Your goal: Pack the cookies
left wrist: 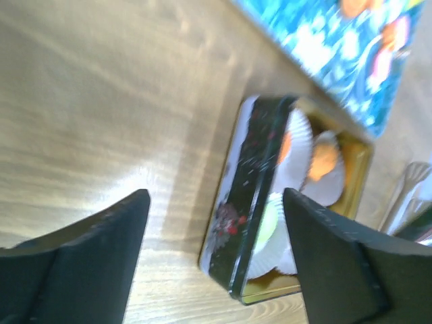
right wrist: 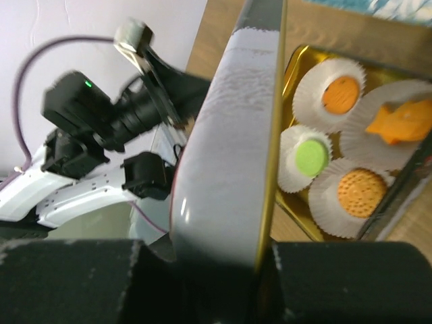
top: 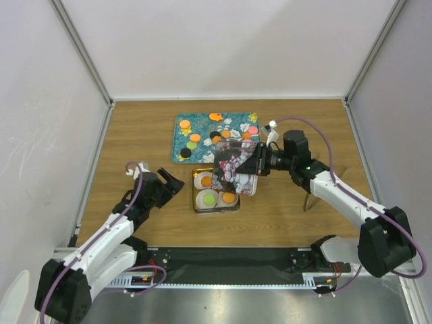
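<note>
Loose cookies [top: 194, 138] in orange, green, pink and dark brown lie on the teal flowered tray [top: 182, 138]. In front of it stands a gold tin [top: 196, 202] with white paper cups holding a green cookie [top: 210, 199] and orange cookies [top: 228, 198]. My right gripper [top: 256, 165] is shut on the tin's flower-printed lid [top: 233, 169], held tilted on edge over the tin's right side. The right wrist view shows the lid [right wrist: 229, 169] between my fingers, with the green cookie [right wrist: 312, 155] beyond. My left gripper [top: 177, 183] stands open left of the tin [left wrist: 250, 196], holding nothing.
White walls [top: 81, 81] close in the wooden table on the left, back and right. A black rail [top: 229, 260] with the arm bases runs along the near edge. The right arm's cable [top: 317, 128] loops above its wrist.
</note>
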Motion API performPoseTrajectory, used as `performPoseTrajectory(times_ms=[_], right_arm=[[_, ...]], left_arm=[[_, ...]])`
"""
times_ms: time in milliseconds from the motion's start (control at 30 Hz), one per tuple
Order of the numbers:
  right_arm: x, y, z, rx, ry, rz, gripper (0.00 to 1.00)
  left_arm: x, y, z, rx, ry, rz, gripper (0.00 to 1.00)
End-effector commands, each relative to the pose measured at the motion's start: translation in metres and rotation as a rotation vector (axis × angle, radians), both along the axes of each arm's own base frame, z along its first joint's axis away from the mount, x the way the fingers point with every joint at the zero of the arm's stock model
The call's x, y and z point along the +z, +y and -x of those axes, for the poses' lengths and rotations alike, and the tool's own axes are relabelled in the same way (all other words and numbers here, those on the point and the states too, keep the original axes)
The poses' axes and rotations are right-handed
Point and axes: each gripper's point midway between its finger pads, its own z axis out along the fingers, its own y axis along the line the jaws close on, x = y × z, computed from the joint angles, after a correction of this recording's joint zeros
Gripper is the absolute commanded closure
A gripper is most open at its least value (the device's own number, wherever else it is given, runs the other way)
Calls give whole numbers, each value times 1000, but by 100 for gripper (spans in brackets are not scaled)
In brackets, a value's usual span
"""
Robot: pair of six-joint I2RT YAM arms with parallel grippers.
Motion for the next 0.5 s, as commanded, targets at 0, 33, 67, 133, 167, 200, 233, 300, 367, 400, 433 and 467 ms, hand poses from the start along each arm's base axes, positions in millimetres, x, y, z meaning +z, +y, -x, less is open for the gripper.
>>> performPoseTrajectory(times_ms=[0, 33, 67, 133, 167, 200, 233, 300, 367, 400, 433, 467], right_arm=[[12, 17, 8, 88, -19, -66, 94], [8, 19, 7, 97, -4, -68, 94], [7, 21, 8, 104, 9, -75, 93], [2, 27, 8, 131, 30, -93, 93], [-1, 29, 9, 136, 64, -104, 93], [-2, 32, 11, 148, 77, -113, 93], [-2, 36, 10, 166, 74, -132, 93], [-1, 43, 13, 188, 89, -158, 93], [-7, 49, 13, 207, 120, -168, 93], [-7, 52, 13, 214, 127, -180, 93], [-9, 54, 14, 226, 136, -183, 93], [-12, 56, 14, 231, 148, -185, 93]], left_arm=[[35, 16, -13, 28, -95, -38, 13], [45, 17, -17, 31, -124, -30, 8], [53, 15, -18, 19, -150, -23, 6], [69, 8, -21, -24, -198, -13, 2], [73, 4, -23, -48, -218, -8, 1], [80, 0, -26, -72, -249, -4, 0], [85, -7, -25, -113, -256, 16, 0], [90, -17, -30, -174, -275, 20, 0], [86, -25, -29, -222, -249, 24, 0], [81, -27, -30, -240, -232, 15, 0], [79, -28, -31, -248, -226, 10, 0], [77, -29, -30, -259, -219, 12, 0]])
